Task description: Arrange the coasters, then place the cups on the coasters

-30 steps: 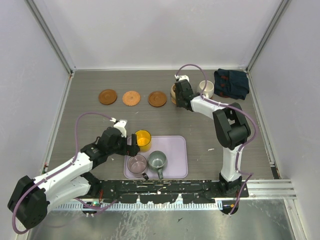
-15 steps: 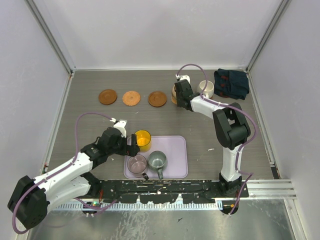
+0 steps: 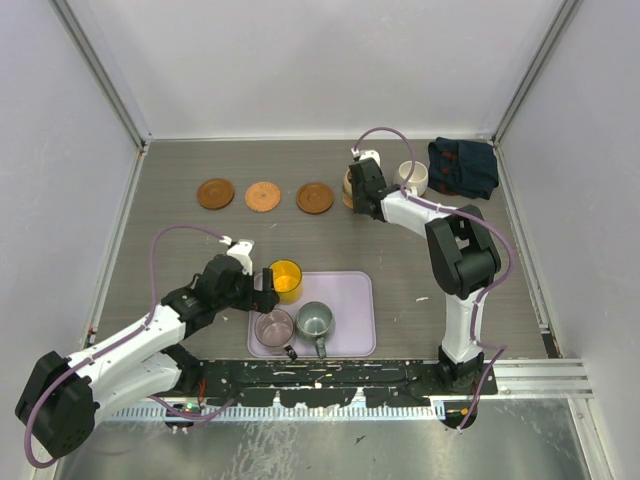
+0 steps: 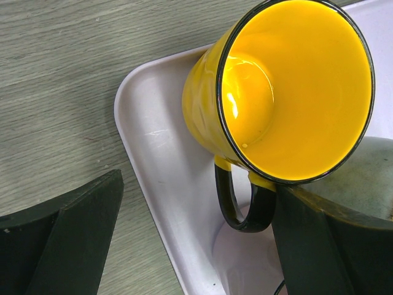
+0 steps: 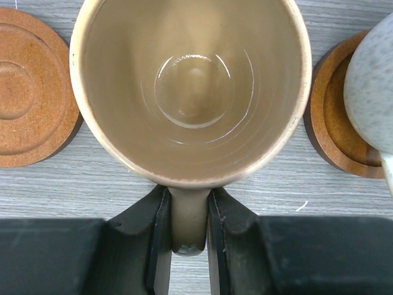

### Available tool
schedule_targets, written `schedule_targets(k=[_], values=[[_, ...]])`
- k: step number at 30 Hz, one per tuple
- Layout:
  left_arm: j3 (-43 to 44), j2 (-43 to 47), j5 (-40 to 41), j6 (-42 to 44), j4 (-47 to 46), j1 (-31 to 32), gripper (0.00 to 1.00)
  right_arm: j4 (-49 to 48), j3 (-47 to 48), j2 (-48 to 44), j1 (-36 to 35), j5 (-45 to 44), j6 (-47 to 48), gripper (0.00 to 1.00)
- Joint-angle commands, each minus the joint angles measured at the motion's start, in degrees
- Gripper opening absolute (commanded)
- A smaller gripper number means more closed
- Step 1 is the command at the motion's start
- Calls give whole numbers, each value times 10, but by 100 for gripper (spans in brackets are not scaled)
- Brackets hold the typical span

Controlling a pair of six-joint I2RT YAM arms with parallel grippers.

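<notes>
R hand [image 5: 189, 209] clamped on tan cup [image 5: 190, 86] handle, betw. two coasters [image 5: 31, 92]; whether it's lifted unclear. L hand [image 4: 202, 239] wide open, flanking yellow cup [image 4: 295, 92] on tray [image 4: 159, 166].

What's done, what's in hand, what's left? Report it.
Done: the coasters lie in a row, and the white cup sits on one. In hand: the right gripper pinches the tan cup by its handle; the left gripper stands open around the yellow cup. Left: yellow cup, pink cup and green cup are on the tray; three coasters are bare.
</notes>
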State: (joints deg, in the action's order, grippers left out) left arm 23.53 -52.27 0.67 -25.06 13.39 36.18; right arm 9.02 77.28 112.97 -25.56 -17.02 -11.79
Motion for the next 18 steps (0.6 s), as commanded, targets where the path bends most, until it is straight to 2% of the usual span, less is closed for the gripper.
schedule_targets(k=[1,18], values=[[-1,3,22,-3,-43,-6,98,-47,45,-9,-3,5,-8,3],[2,11,20,-4,-37,-6,98,-30,31,-18,-3,-16,-14,8]])
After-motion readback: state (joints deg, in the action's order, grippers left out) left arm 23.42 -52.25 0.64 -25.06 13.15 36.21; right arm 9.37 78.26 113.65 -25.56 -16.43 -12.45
